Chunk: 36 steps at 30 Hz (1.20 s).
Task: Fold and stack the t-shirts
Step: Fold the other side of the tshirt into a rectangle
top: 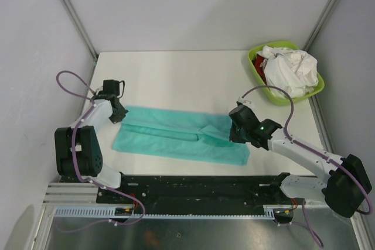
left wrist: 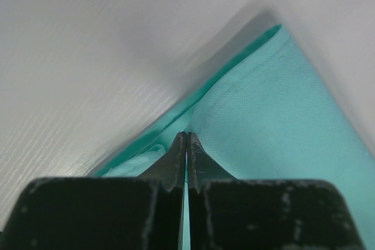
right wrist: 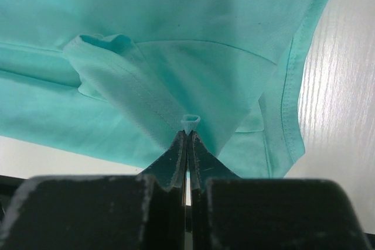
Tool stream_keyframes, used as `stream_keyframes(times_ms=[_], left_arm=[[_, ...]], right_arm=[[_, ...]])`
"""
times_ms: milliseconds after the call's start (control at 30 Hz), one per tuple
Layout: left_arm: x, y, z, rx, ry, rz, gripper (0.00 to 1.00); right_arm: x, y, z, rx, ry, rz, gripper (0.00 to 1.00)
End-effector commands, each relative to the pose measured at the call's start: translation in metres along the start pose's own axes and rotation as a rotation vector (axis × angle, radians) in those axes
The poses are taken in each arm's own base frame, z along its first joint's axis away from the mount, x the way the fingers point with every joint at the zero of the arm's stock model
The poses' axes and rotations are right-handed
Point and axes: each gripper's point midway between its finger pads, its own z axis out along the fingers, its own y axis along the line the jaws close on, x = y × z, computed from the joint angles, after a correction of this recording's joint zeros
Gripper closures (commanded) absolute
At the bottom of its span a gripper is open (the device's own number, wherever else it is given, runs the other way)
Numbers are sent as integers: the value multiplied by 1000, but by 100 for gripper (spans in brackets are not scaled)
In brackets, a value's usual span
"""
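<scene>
A teal t-shirt [top: 176,136] lies in a long folded band across the near half of the white table [top: 176,74]. My left gripper [top: 120,115] sits at the band's left end. In the left wrist view it [left wrist: 187,134] is shut, its tips pinching the edge of the teal cloth [left wrist: 281,121]. My right gripper [top: 233,136] is over the band's right part. In the right wrist view it [right wrist: 188,133] is shut on a small pinched fold of the teal t-shirt [right wrist: 176,27], which hangs slightly lifted from the tips. White t-shirts [top: 290,68] and a bit of red cloth [top: 262,61] lie bunched in a basin.
The lime-green basin [top: 253,57] stands at the table's far right corner. Grey walls with metal corner posts close in the back and sides. A black rail with the arm bases runs along the near edge.
</scene>
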Motion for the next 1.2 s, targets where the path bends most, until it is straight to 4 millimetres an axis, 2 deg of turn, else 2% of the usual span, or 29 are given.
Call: stream_keyframes(times_ms=[0, 200, 333, 400, 500, 633, 733, 800, 933, 1067, 1167], left_arm=[[-3, 4, 3, -21, -12, -11, 100], [5, 6, 5, -21, 8, -5, 100], [9, 8, 7, -28, 21, -2, 100], [12, 7, 8, -21, 30, 0, 96], [10, 4, 5, -2, 29, -1, 84], [-4, -1, -9, 35, -23, 5, 58], [-18, -7, -26, 81, -77, 13, 50], [-23, -25, -39, 148, -103, 49, 49], [-13, -82, -64, 311, -97, 185, 50], [11, -130, -79, 418, -58, 290, 51], [32, -149, -80, 445, -26, 351, 51]], right_arm=[[6, -4, 7, 22, -2, 16, 100], [17, -13, 18, 48, 25, 14, 98], [17, -10, 19, 31, 28, 14, 97], [18, -8, 19, 19, 33, 12, 95], [17, -4, 18, -6, 38, -2, 84], [0, 8, 5, -99, -6, 7, 63], [-15, 12, 1, -130, -40, 20, 56], [-21, 11, 6, -112, -44, 23, 57], [-32, 12, 26, -80, -51, 34, 62], [-51, 25, 47, -78, -68, 36, 65], [-53, 36, 65, -72, -53, 10, 66]])
